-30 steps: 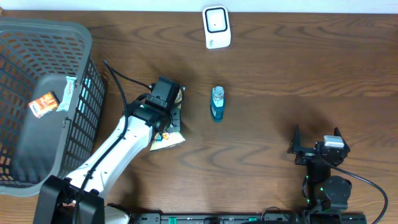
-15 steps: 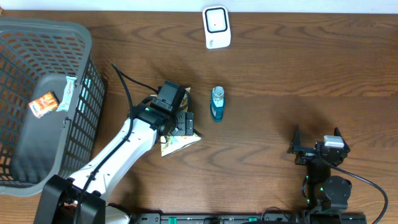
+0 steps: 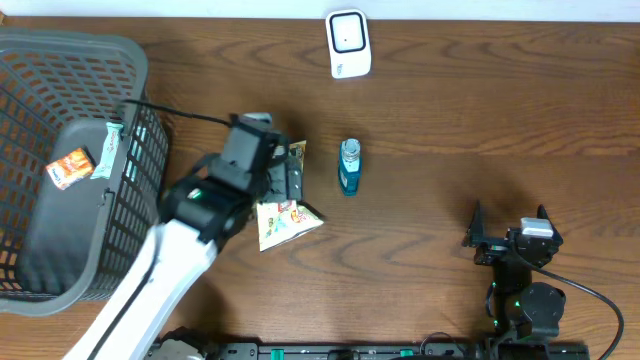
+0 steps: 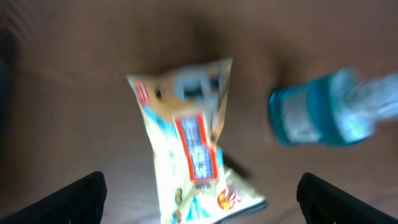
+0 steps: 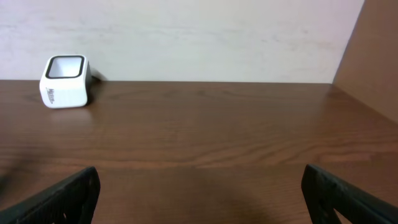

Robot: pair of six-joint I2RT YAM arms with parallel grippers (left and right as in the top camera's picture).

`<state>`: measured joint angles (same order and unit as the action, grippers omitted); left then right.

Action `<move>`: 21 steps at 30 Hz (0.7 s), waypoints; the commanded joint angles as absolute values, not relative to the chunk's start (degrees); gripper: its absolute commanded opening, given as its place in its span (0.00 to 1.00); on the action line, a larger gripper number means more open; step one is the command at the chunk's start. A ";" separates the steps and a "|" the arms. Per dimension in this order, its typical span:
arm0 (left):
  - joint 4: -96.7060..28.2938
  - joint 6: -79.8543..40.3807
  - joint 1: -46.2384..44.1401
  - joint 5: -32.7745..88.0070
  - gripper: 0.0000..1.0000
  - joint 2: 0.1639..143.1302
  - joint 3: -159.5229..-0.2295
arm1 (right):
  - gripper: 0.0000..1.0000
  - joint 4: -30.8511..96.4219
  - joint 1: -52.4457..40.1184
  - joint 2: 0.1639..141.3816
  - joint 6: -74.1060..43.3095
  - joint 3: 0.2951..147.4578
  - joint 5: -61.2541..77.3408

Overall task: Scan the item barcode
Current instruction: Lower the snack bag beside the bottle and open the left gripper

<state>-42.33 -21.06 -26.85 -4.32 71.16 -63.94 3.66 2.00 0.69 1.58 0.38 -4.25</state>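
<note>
A yellow-white snack bag (image 3: 286, 222) lies flat on the wooden table, and in the blurred left wrist view the bag (image 4: 194, 149) shows its red label. My left gripper (image 3: 296, 173) hovers open high above the bag; in its own view the gripper (image 4: 200, 200) has both fingers spread wide with nothing between them. A blue bottle (image 3: 348, 167) lies to the right of the bag, the same bottle (image 4: 323, 116) showing in the left wrist view. The white barcode scanner (image 3: 348, 43) stands at the table's far edge. My right gripper (image 3: 510, 224) rests open near the front right.
A dark plastic basket (image 3: 140, 120) fills the left side, holding an orange packet (image 3: 69, 167) and a white wrapper (image 3: 108, 150). The scanner (image 5: 63, 81) stands at the far left of the right wrist view, against a pale wall.
My left gripper opened and let go of the snack bag, which now lies on the table. The left arm has risen toward the camera. The right arm stayed still.
</note>
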 commanded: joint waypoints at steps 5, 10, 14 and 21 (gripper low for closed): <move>-42.81 -18.15 -26.92 -17.23 0.98 59.46 -68.40 | 0.99 3.90 1.67 0.38 2.24 0.32 -3.95; -42.28 -17.78 -26.92 -26.87 0.98 53.80 -70.26 | 0.99 3.88 1.67 0.38 2.24 0.32 -3.95; -41.25 -17.76 -26.92 -33.39 0.98 50.89 -72.93 | 0.99 3.90 1.67 0.38 2.22 0.32 -3.95; -39.81 -17.82 -24.97 -34.17 0.98 49.19 -78.06 | 0.99 3.90 1.67 0.38 2.24 0.32 -3.95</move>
<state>-40.10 -18.96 -26.09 -31.31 49.54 -75.57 3.66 2.00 0.69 1.61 0.38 -4.25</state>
